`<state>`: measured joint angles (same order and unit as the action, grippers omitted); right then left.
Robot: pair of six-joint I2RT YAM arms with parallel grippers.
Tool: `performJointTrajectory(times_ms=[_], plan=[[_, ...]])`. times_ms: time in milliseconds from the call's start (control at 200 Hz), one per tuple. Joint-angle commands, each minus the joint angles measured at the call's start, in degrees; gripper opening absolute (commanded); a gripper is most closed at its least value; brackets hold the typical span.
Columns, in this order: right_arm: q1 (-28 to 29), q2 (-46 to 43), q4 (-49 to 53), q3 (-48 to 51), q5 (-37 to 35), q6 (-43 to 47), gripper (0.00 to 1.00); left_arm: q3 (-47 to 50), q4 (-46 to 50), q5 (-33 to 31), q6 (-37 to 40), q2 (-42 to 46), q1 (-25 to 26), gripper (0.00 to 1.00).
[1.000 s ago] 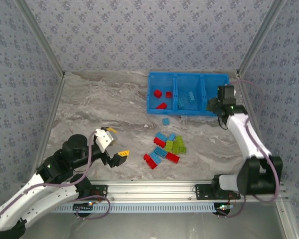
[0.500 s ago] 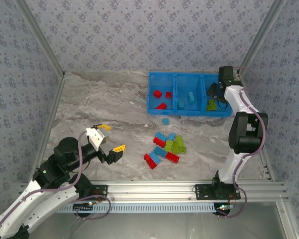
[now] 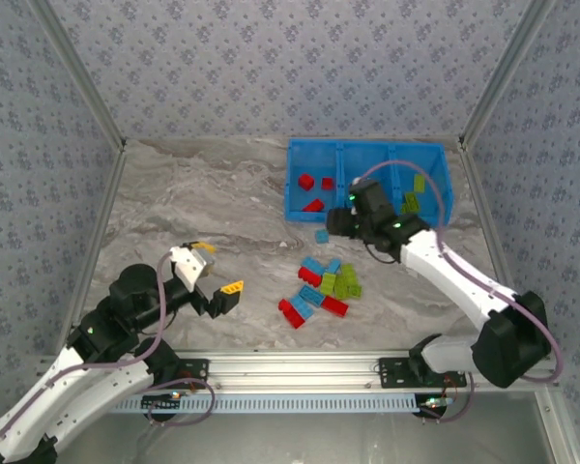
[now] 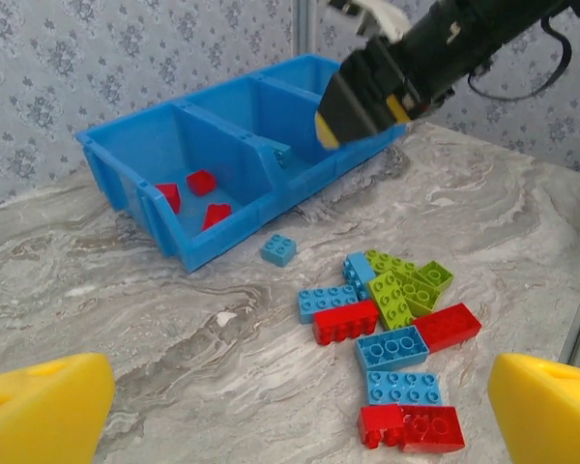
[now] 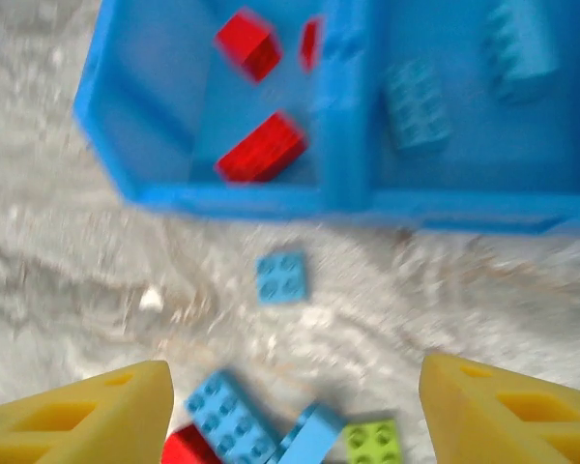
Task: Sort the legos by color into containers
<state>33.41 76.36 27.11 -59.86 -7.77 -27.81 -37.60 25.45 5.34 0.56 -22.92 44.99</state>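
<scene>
The blue bin (image 3: 295, 211) holds red legos (image 3: 306, 181) in its left container and lime green ones (image 3: 410, 202) in its right. Light blue legos (image 5: 416, 101) lie in the middle container. A mixed pile of red, blue and green legos (image 3: 324, 285) sits on the table in front, with one small blue lego (image 3: 321, 236) nearer the bin. My right gripper (image 3: 334, 224) hangs open above that small lego (image 5: 281, 277), its jaws empty. The left gripper (image 3: 213, 275) stands open and empty left of the pile (image 4: 396, 319).
The marble table (image 3: 203, 203) is walled by patterned panels with metal posts at the corners. An aluminium rail (image 3: 300, 372) runs along the near edge. The right arm (image 3: 445, 271) stretches across the table's right half towards the bin front.
The right arm swung from the bin's right container to the bin's front over the small blue lego, opening its jaws; a green lego stayed in that container. The left gripper shifted slightly left.
</scene>
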Motion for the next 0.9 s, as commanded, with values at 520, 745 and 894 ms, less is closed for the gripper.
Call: performJointTrajectory(times_ms=[520,745,894], plan=[[3.0,34.3,-5.4,-13.3,-6.1,5.9,0.59,-0.7,2.3,3.9,2.4,-2.8,-0.8,0.99],[2.8,35.5,-5.9,-12.6,-6.1,3.9,0.42,-0.7,2.6,3.5,2.3,-3.1,-0.8,0.99],[3.0,31.6,-6.2,-9.2,-6.5,2.4,0.34,-0.7,2.8,3.4,2.4,-3.2,-0.8,0.99]])
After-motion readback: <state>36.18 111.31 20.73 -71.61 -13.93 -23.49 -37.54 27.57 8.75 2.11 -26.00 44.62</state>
